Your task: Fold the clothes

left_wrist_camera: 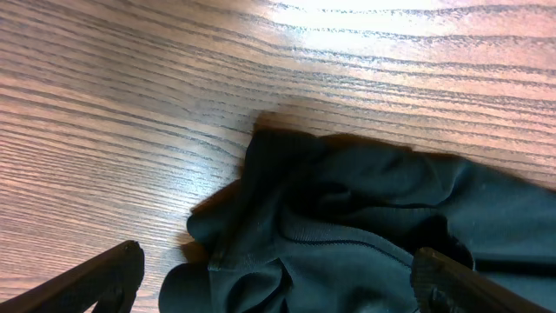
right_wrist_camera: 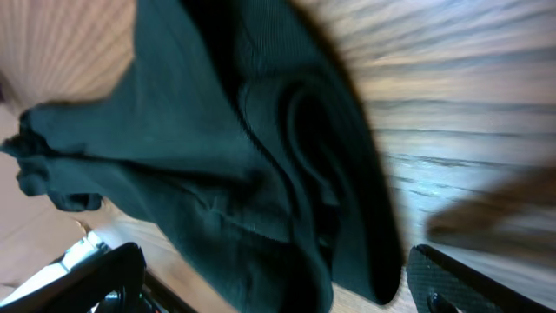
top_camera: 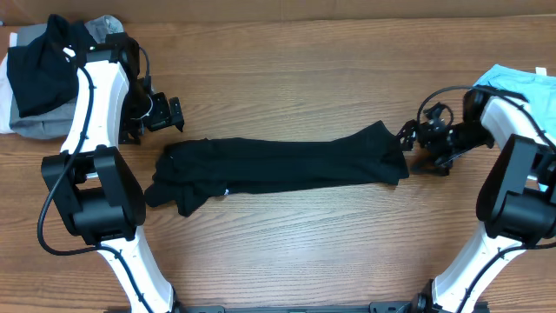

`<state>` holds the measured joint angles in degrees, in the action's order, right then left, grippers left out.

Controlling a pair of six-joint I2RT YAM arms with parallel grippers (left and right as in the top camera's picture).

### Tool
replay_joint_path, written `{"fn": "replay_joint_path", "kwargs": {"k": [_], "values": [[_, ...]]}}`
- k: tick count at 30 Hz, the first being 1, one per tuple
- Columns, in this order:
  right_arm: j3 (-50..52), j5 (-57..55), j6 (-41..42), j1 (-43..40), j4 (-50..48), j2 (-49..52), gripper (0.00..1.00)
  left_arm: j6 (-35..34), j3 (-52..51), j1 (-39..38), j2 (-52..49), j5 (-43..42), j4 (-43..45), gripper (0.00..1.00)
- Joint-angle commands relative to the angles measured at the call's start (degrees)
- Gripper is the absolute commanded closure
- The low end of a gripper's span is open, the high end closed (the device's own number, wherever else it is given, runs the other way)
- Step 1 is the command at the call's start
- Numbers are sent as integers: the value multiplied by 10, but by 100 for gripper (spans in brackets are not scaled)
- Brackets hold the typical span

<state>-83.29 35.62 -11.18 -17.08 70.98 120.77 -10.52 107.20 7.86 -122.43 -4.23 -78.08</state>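
Table (top_camera: 287, 235): brown wood-grain top, filling nearly the whole overhead view.
Grain: dark streaks running left to right.
Light: bright, from above; pale sheen on the wood in the left wrist view.

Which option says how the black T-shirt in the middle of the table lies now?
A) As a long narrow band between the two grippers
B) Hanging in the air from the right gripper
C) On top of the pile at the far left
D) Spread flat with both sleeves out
A: the black T-shirt lies on the table as a long band between the open left gripper and the open right gripper.
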Motion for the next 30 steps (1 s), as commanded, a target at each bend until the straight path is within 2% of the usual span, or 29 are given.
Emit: {"fn": "replay_joint_path", "kwargs": {"k": [1,6,8,10,12,13,17,20,25,30], "values": [[42,-4,9,12,-54,0,0,2,9,-2,-6,2,-1,0],[82,-23,9,35,-109,0,0,2,9,-3,-6,2,-1,0],[87,-21,9,47,-108,0,5,2,9,-3,-6,2,-1,0],[88,-21,21,61,-98,0,18,2,9,-3,-6,2,-1,0],[87,-21,34,72,-93,0,38,2,9,-3,-6,2,-1,0],[87,-21,42,79,-92,0,60,2,9,-3,-6,2,-1,0],[82,-34,87,84,-107,0,96,2,9,-3,-5,2,-1,0],[61,-84,137,78,-105,0,96,2,9,-4,-6,2,-1,0],[-22,-207,210,52,-41,-11,96,2,9,-4,-6,2,-4,0],[-131,-292,234,31,45,-62,96,2,9,-4,-6,1,-10,0]]}}
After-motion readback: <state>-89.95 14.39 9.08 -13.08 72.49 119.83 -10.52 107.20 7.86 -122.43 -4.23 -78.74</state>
